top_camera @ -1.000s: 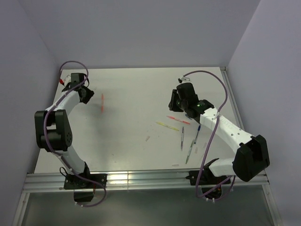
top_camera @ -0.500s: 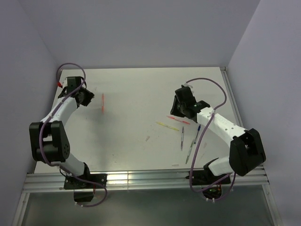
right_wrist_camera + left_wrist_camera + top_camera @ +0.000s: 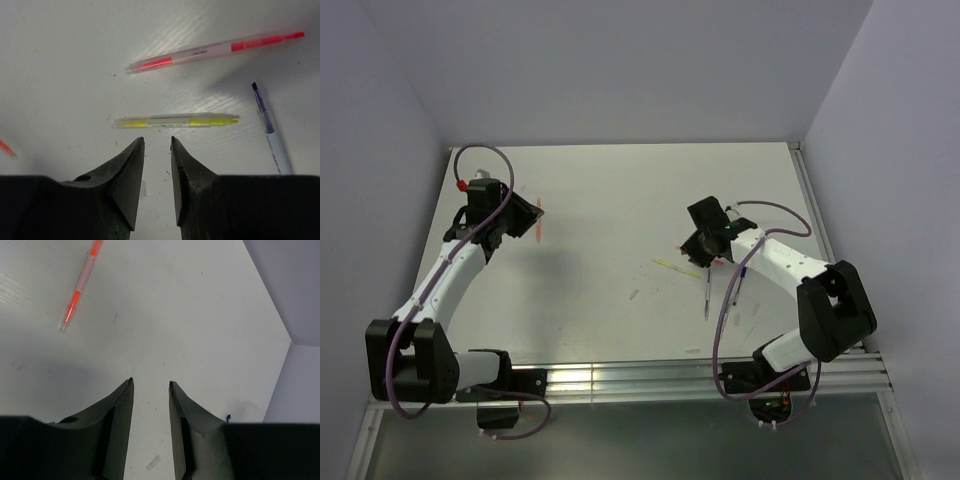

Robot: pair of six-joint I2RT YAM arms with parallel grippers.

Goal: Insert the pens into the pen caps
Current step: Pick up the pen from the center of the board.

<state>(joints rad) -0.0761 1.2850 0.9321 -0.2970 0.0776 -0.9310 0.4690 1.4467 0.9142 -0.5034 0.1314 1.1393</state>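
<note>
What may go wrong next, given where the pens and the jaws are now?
1. The right jaws stand only narrowly apart just short of the yellow pen, so they may push it toward the red pen instead of gripping it.
2. The orange-red pen lies well off the left jaws' line; closing here would likely catch nothing.
</note>
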